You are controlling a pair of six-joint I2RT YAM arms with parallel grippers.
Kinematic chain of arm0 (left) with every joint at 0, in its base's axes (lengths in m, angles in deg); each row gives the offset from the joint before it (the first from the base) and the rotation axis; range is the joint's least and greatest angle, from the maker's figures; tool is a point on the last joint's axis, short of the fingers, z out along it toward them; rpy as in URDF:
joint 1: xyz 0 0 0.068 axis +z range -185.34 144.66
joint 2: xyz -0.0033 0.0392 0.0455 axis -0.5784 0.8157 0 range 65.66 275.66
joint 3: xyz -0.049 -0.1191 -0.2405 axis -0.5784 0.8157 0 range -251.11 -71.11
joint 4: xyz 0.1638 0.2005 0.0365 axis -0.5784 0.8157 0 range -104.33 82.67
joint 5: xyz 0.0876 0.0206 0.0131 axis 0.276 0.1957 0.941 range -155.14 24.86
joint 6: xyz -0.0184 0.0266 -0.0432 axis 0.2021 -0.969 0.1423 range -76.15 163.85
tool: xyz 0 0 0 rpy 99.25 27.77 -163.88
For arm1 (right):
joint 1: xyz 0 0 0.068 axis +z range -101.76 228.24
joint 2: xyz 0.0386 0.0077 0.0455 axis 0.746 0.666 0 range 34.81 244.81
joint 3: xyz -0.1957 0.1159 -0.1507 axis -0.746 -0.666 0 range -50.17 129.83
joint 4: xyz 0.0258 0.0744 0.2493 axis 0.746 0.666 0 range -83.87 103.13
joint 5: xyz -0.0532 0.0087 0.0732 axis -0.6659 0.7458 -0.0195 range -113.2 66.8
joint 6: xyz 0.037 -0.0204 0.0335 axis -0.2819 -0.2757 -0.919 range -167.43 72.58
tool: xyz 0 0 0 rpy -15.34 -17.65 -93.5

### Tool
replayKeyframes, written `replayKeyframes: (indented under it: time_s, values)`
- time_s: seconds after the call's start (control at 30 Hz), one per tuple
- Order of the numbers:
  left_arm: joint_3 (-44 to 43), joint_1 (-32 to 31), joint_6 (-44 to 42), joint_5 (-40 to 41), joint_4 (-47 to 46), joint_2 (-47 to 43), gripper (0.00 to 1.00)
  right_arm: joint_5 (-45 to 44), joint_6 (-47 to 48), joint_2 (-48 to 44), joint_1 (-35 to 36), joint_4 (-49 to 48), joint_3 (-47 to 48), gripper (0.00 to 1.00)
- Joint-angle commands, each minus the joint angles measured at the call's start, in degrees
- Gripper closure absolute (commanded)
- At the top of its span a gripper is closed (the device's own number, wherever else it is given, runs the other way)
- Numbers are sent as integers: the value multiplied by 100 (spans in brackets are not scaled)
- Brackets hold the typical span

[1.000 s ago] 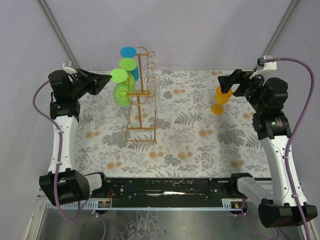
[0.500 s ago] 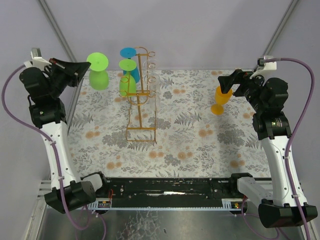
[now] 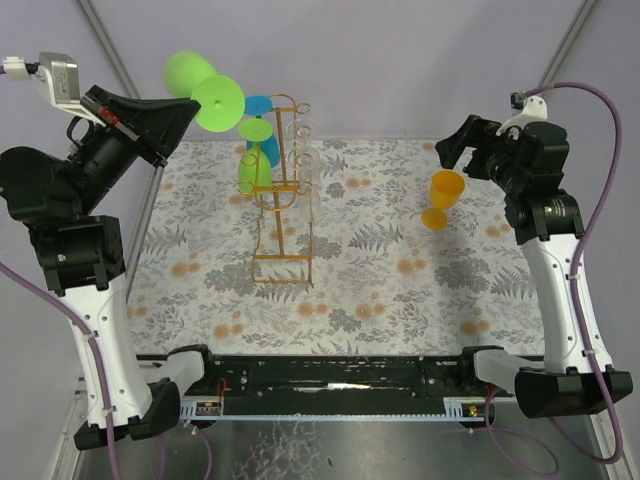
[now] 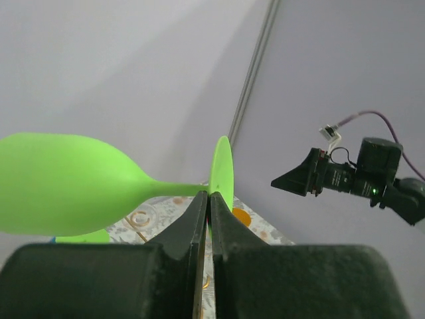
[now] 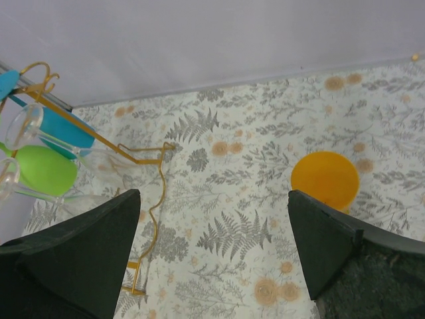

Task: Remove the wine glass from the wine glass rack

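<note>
My left gripper (image 3: 192, 104) is raised high at the far left, shut on the stem of a green wine glass (image 3: 204, 88) that lies sideways in the air, clear of the rack. In the left wrist view the closed fingers (image 4: 199, 219) pinch the stem where it meets the green glass's (image 4: 66, 183) foot. The gold wire wine glass rack (image 3: 280, 200) stands on the cloth and carries a blue glass (image 3: 262, 128), another green glass (image 3: 254, 168) and clear glasses (image 3: 305, 150). My right gripper (image 3: 452, 156) is open and empty, above an orange glass (image 3: 441, 196).
The orange glass (image 5: 325, 178) stands upright on the fern-patterned cloth (image 3: 400, 280) at the right. The right wrist view shows the rack (image 5: 99, 143) with a green glass (image 5: 43, 169) and a blue glass (image 5: 53, 123) at its left edge. Grey tent walls and poles surround the table.
My left arm has pulled the green glass off the rack and swung it up and leftward. My right gripper has stayed open and barely moved.
</note>
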Motion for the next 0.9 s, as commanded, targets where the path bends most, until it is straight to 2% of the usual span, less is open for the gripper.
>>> replayKeyframes:
  time_s: [0.0,0.13,0.33,0.43,0.53,0.6,0.73,0.87]
  values:
    - [-192,-63,-853,-517,-392,107,100,1,-189,-18,-10,164,157,1]
    - [-461,-131,-1194,-787,-496,266,100,-90,-155,-47,-56,347,262,1]
    - [-926,-199,-2169,-594,-317,551,100,-159,-210,-85,-98,582,462,1]
    - [-1619,-204,-1755,-595,231,1115,100,-134,-264,-151,-98,596,431,1]
    - [-1674,-310,-1057,-771,126,1512,100,-131,-295,-215,-105,608,396,1]
    - [-1591,-636,-1132,-646,164,1604,100,-159,-268,-252,-98,650,410,1]
    - [-1556,-1798,-2246,148,914,1678,100,-314,-181,-300,-98,777,468,1]
    - [-1436,-2904,-3006,893,1400,1773,100,-395,-161,-278,-100,893,536,1]
